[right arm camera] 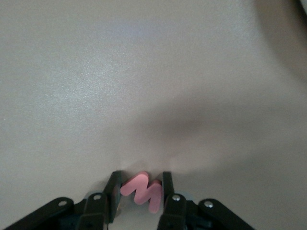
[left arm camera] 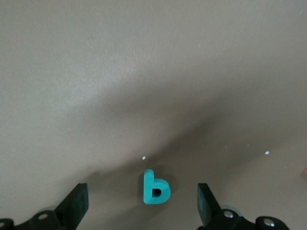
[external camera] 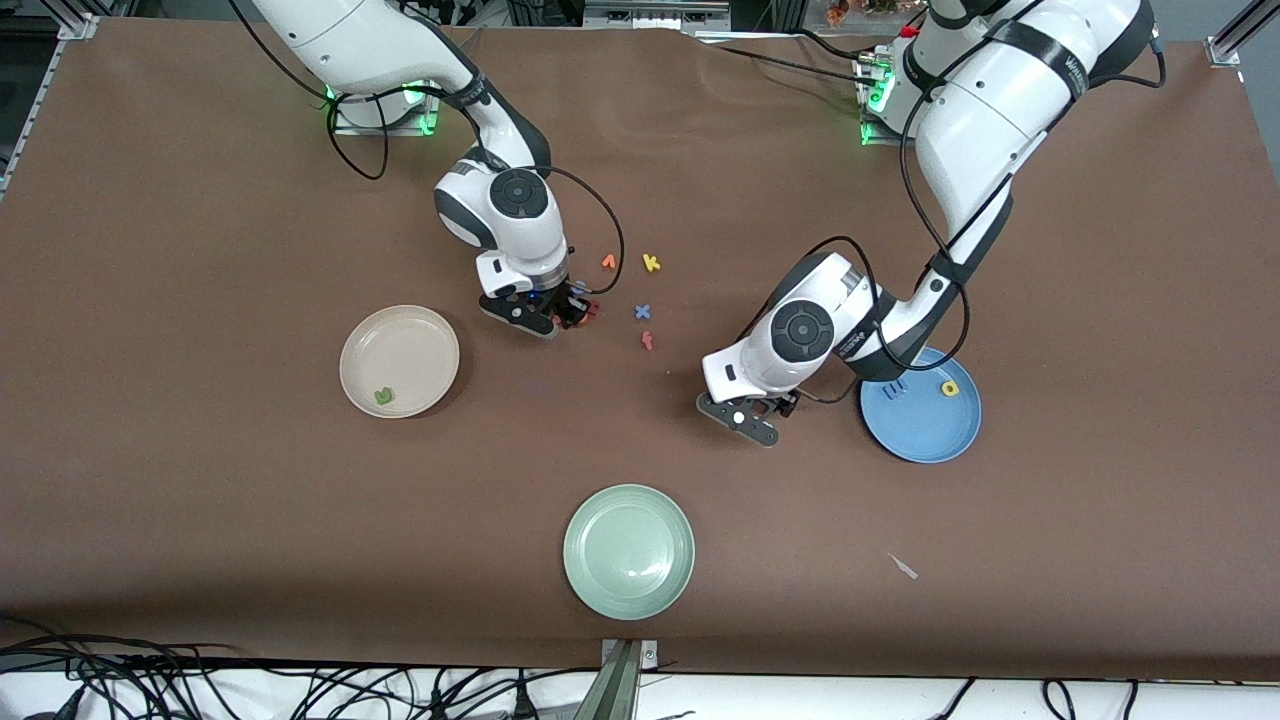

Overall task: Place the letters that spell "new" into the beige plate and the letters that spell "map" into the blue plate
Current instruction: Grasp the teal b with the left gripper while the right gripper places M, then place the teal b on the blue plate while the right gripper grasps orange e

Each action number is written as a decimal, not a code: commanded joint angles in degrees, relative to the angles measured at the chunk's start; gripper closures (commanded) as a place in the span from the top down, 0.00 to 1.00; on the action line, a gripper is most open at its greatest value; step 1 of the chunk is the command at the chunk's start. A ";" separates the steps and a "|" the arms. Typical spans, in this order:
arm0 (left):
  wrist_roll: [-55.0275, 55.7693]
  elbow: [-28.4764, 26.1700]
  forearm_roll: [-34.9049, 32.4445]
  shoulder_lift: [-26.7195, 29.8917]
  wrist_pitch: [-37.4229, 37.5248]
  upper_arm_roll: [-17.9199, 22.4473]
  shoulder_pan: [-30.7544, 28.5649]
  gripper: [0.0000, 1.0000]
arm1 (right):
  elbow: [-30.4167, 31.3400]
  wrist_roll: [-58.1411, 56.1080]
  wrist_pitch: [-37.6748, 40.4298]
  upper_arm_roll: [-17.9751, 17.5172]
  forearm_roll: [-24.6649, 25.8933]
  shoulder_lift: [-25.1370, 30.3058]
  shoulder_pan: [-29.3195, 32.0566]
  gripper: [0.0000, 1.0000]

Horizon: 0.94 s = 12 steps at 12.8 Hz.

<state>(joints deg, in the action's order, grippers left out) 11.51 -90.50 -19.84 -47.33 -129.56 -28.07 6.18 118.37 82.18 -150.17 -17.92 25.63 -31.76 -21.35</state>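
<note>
Brown desk (external camera: 200, 500) carries everything; three plates sit on it; pale green plate (external camera: 629, 551) is close to the edge nearest the front camera, about midway along it; beige plate (external camera: 399, 361) lies toward the right arm's end, with the green "n" (external camera: 383, 397) inside it near the rim nearest the camera; blue plate (external camera: 921, 404) lies toward the left arm's end, partly covered by the left arm, with the blue "m" (external camera: 897, 388) and the yellow "p" (external camera: 949, 388) in it.

Right gripper (right arm camera: 140, 184) is low on the desk near its middle, just beside the beige plate; its fingers (right arm camera: 113, 189) stand narrow, closed against the sides of the red "w" (right arm camera: 142, 190), which lies flat on the desk.

Left gripper (left arm camera: 142, 201) is down between the loose letters and the blue plate; its fingers (left arm camera: 76, 203) are spread wide, the teal "b" (left arm camera: 155, 188) lying flat between them, touching neither.

Loose letters lie mid-desk: orange "v" (external camera: 608, 262) and yellow "k" (external camera: 651, 263) side by side, farther from the camera; blue "x" (external camera: 642, 312) and red "f" (external camera: 648, 341) nearer.
</note>
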 commanded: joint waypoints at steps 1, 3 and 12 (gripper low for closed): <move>-0.09 -2.92 -1.43 1.10 -0.61 0.38 0.15 0.92 | -0.42 -1.75 -0.22 1.48 0.74 0.29 -0.27 0.21; -0.09 -3.11 -1.43 1.02 -0.61 0.38 1.02 0.85 | -0.42 -7.96 4.23 2.36 0.12 3.09 0.16 0.21; -0.18 -2.40 -5.21 -0.22 -1.66 0.38 1.12 0.23 | 0.72 -44.46 16.92 11.50 -2.95 12.16 5.26 0.22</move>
<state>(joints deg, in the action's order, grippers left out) 11.46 -92.85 -23.76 -47.37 -130.22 -27.99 7.02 117.52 41.05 -132.80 -7.33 23.66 -20.29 -16.47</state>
